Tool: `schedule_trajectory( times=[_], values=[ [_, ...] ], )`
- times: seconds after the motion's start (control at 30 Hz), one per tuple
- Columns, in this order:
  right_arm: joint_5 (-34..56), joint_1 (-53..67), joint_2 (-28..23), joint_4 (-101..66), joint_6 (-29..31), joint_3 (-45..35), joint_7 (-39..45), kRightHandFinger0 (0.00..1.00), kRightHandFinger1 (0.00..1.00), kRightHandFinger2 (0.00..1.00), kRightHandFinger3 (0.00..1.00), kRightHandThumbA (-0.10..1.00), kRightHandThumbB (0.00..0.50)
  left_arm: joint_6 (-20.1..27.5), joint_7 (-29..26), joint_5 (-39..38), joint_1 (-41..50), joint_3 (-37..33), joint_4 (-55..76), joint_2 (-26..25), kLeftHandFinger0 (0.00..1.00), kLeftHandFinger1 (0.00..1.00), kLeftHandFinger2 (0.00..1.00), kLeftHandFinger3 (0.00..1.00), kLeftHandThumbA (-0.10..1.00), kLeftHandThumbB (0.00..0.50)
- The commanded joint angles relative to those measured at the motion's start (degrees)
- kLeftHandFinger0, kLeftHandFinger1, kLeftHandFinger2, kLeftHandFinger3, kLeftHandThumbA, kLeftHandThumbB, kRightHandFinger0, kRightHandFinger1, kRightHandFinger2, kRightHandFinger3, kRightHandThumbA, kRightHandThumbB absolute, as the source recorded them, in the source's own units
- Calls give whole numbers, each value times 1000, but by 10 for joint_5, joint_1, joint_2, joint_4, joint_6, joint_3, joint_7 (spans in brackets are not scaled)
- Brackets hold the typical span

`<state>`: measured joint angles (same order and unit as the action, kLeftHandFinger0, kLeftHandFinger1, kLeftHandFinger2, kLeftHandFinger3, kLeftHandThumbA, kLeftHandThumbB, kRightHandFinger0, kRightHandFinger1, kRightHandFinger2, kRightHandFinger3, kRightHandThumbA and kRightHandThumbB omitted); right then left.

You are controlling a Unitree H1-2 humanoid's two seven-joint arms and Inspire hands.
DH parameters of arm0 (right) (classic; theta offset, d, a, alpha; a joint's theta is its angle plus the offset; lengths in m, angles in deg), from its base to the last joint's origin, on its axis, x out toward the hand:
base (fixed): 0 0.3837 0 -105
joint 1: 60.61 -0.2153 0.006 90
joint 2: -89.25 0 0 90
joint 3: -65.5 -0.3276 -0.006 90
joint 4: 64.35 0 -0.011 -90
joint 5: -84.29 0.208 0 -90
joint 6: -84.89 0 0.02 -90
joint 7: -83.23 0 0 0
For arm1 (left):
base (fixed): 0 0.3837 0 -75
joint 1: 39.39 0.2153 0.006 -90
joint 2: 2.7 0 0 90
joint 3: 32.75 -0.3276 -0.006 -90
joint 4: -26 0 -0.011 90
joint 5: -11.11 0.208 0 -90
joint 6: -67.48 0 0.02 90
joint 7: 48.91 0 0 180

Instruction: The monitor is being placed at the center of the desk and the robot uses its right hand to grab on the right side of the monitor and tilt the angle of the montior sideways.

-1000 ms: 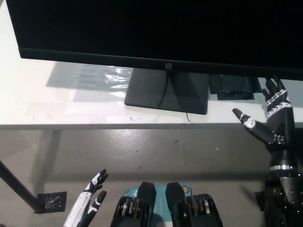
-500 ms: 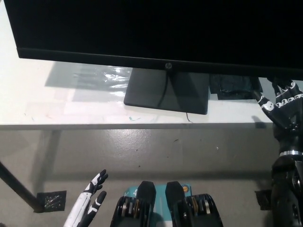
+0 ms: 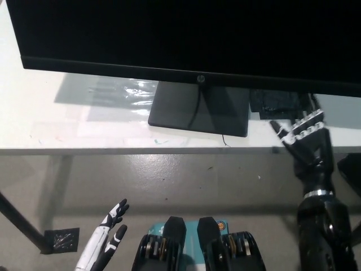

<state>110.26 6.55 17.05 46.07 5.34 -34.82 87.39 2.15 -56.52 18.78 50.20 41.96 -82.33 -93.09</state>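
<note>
A white tabletop (image 3: 67, 124) is carrying the monitor (image 3: 186, 34), whose dark screen is filling the top of the view and whose rectangular base (image 3: 198, 108) is sitting near the tabletop's front edge, with a thin cable (image 3: 224, 139) trailing from it. A small black object (image 3: 274, 103) is lying on the tabletop just right of the base, under the screen's lower edge, close to where the right hand is reaching. Compared with half a second ago, the black right hand (image 3: 304, 138) is sitting further left and lower, away from the picture's right edge. It is now hanging just below the monitor's lower right edge, fingers spread and grasping nothing, apparently not touching the screen. The white left hand (image 3: 110, 231) is resting low at the lower left, above the floor (image 3: 186, 180), fingers loosely apart and holding nothing.
</note>
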Motion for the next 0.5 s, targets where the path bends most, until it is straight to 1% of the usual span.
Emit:
schedule_trajectory(
  times=[0.0, 0.03, 0.07, 0.1, 0.33, 0.37, 0.47],
  values=[
    [0, -3, 8, 3, -5, 14, 28, 1000, 1000, 1000, 1000, 1000, 207, 23, -17, 1, -10, 1, 3, -12, 1000, 1000, 1000, 1000, 1000, 248],
    [-7, -1, 12, 17, 2, 20, 31, 1000, 1000, 1000, 1000, 1000, 211, 23, -14, -3, -10, 2, 3, -12, 1000, 1000, 1000, 1000, 1000, 246],
    [-11, 0, 13, 24, 4, 24, 32, 1000, 1000, 1000, 1000, 1000, 230, 23, -13, -4, -10, 2, 3, -12, 1000, 1000, 1000, 1000, 1000, 244],
    [-15, 1, 13, 29, 4, 27, 33, 1000, 1000, 1000, 1000, 1000, 231, 23, -13, -4, -11, 2, 3, -11, 1000, 1000, 1000, 1000, 1000, 244],
    [-15, -4, 13, 50, 8, 32, 38, 1000, 1000, 1000, 1000, 1000, 221, 23, -13, -4, -12, 5, 5, -12, 1000, 1000, 1000, 1000, 1000, 251],
    [-15, -10, 10, 61, 10, 32, 42, 1000, 1000, 1000, 1000, 1000, 212, 23, -17, -1, -12, 3, 4, -13, 1000, 1000, 1000, 1000, 1000, 237],
    [-10, -16, 7, 68, 7, 25, 40, 1000, 1000, 1000, 1000, 1000, 217, 23, -13, -6, -12, 4, 3, -12, 1000, 1000, 1000, 1000, 1000, 243]
  ],
)
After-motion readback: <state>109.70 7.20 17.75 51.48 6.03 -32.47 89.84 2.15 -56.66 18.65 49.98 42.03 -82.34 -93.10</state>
